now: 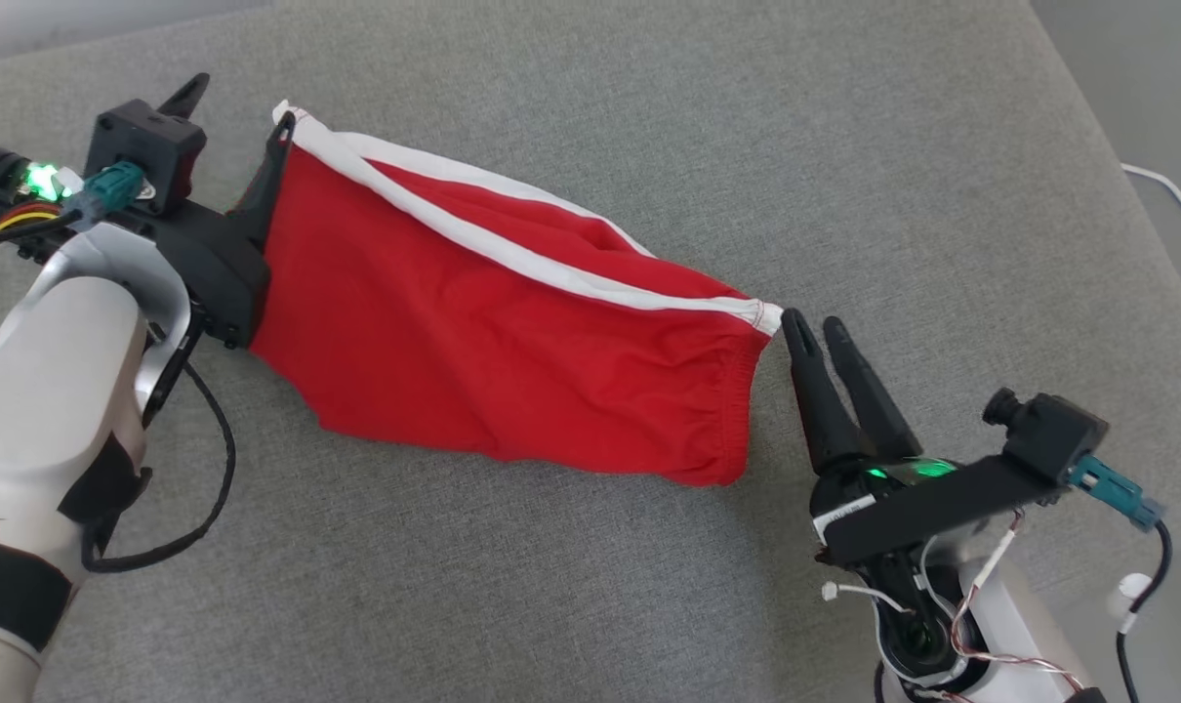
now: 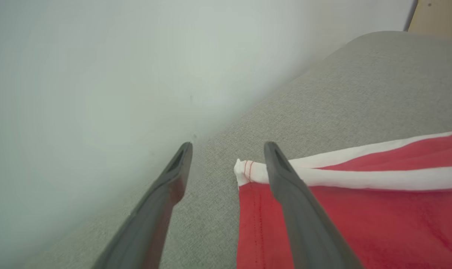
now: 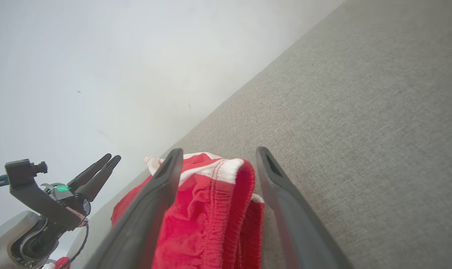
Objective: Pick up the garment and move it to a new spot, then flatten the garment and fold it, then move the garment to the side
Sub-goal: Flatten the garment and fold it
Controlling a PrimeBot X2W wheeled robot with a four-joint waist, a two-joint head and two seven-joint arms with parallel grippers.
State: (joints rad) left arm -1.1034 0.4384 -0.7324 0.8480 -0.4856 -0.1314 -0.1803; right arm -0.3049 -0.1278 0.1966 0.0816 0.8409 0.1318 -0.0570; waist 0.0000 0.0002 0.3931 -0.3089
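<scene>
Grey woven upholstery, a wide cushion [image 1: 649, 586], carries the work, with a pale wall rising behind its far edge. A pair of red shorts with white side stripes [image 1: 512, 361] lies stretched out across it, hem end by the left arm, elastic waistband end by the right.

The left gripper [image 1: 239, 112] has its fingers apart at the hem corner. In its wrist view one finger crosses over the white stripe while the other sits on bare upholstery, so nothing is pinched. The right gripper [image 1: 815, 327] also has its fingers apart. Its wrist view shows the gathered waistband bunched between them, with a gap showing and no clamp on it.

The shorts look laid out but not truly flat. Soft ridges run along the red panel, and the striped upper edge is rolled over.

The main risk, as I judge it, is either gripper pulling away carelessly. A finger lying on or astride the cloth could catch a seam and drag that corner, undoing the spread. Folding over the ridges would set them as creases. The thin fabric may also slide on the weave when pressed from one end.
</scene>
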